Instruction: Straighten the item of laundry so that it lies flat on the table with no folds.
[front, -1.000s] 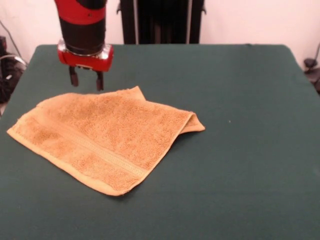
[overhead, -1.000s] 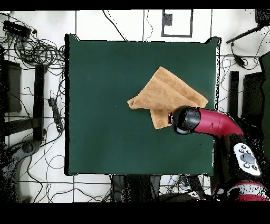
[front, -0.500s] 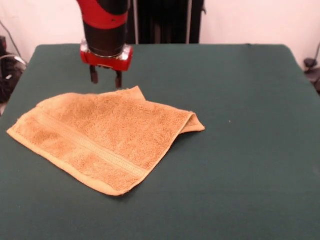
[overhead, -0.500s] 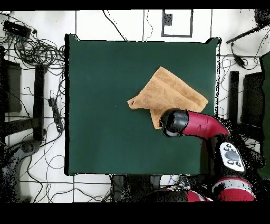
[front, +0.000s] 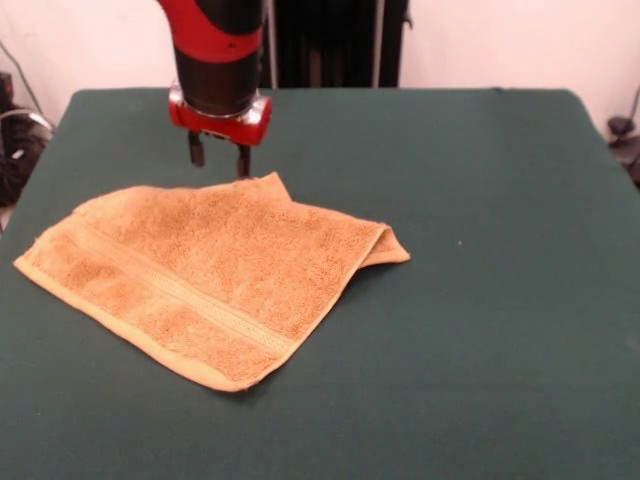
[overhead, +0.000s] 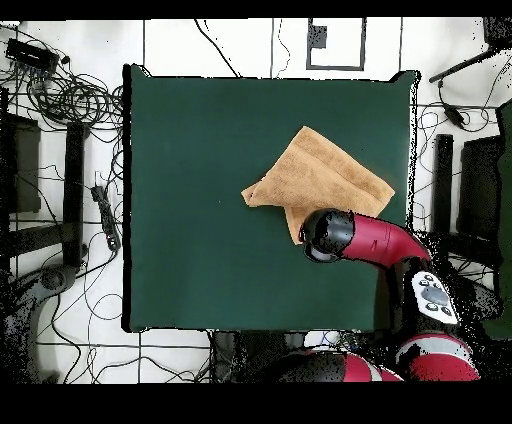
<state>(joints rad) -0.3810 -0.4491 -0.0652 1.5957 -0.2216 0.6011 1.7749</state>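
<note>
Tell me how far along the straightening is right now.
Nothing looks done yet: the towel lies folded over itself on the table, with an under layer poking out at one corner in the front view. In hand: the end effector, open and empty, hovers above the folded corner at the towel's far edge. Left: grasp that corner and unfold the towel flat.

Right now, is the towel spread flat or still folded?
Folded. The towel lies doubled over itself, with a lower layer peeking out at one corner. The open gripper hovers above its far edge.
</note>
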